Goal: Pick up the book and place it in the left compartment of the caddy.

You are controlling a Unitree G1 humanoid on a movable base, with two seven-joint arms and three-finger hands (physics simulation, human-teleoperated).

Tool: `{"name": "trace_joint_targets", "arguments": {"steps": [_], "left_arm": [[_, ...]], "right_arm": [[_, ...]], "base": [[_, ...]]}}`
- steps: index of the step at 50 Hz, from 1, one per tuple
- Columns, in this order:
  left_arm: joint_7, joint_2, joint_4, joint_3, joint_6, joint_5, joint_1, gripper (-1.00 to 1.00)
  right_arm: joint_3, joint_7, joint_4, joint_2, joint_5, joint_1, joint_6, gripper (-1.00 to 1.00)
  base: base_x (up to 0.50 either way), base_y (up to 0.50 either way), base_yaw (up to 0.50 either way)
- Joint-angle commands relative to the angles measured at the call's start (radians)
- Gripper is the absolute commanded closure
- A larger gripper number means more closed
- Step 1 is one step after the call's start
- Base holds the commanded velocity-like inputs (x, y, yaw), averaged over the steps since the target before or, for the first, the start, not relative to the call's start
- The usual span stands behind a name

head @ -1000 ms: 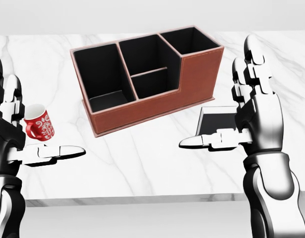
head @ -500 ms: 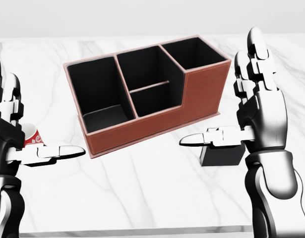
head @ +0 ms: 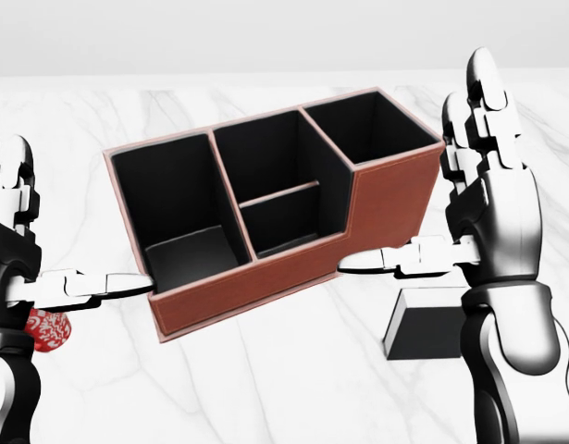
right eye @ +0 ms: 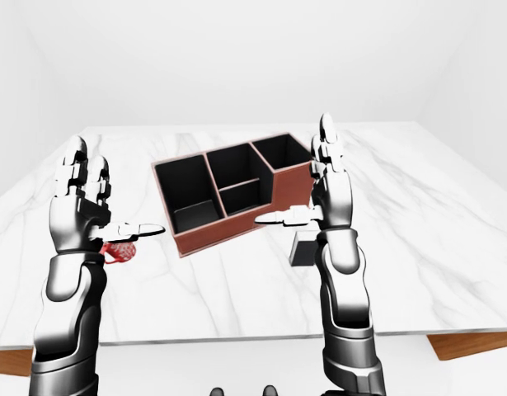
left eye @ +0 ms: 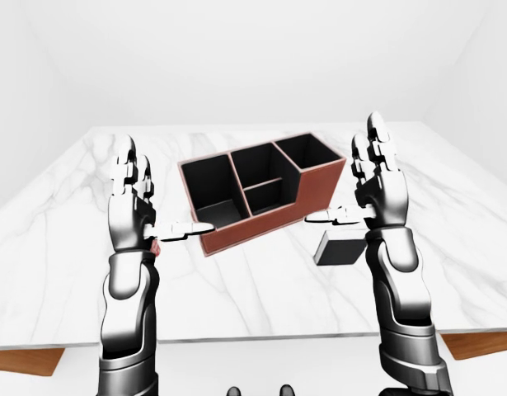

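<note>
Closer now, the camera has moved toward the white tabletop, so the brown caddy looks bigger. A red mug peeks out behind the left hand. The dark book stands upright just beside the caddy, partly hidden by the right hand. Both hands have their fingers spread wide and hold nothing.

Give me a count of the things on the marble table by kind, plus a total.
Caddy: 1
Book: 1
Red mug: 1, mostly hidden behind the left hand
Total: 3
</note>
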Motion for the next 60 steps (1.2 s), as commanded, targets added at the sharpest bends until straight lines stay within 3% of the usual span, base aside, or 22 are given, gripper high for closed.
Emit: {"name": "trace_joint_targets", "arguments": {"steps": [1,44,54,60], "left_arm": [[-0.005,-0.001,-0.009,0.0,0.0,0.002,0.004,-1.0],[-0.006,-0.001,-0.008,0.007,0.0,-0.004,0.011,-1.0],[-0.004,0.001,-0.013,0.014,0.0,-0.009,0.014,-1.0],[-0.003,-0.001,-0.013,0.011,0.0,-0.011,0.015,-1.0]], "right_arm": [[-0.001,-0.001,-0.003,0.001,0.0,0.004,0.0,-1.0],[-0.012,0.005,-0.092,-0.009,0.001,0.013,0.0,-1.0],[-0.07,0.106,-0.244,-0.065,-0.027,0.063,0.0,-1.0],[-0.118,0.244,-0.374,-0.109,-0.098,0.147,0.0,-1.0]], "base": [[0.25,0.0,0.0],[0.22,0.0,0.0],[0.0,0.0,0.0],[0.0,0.0,0.0]]}}
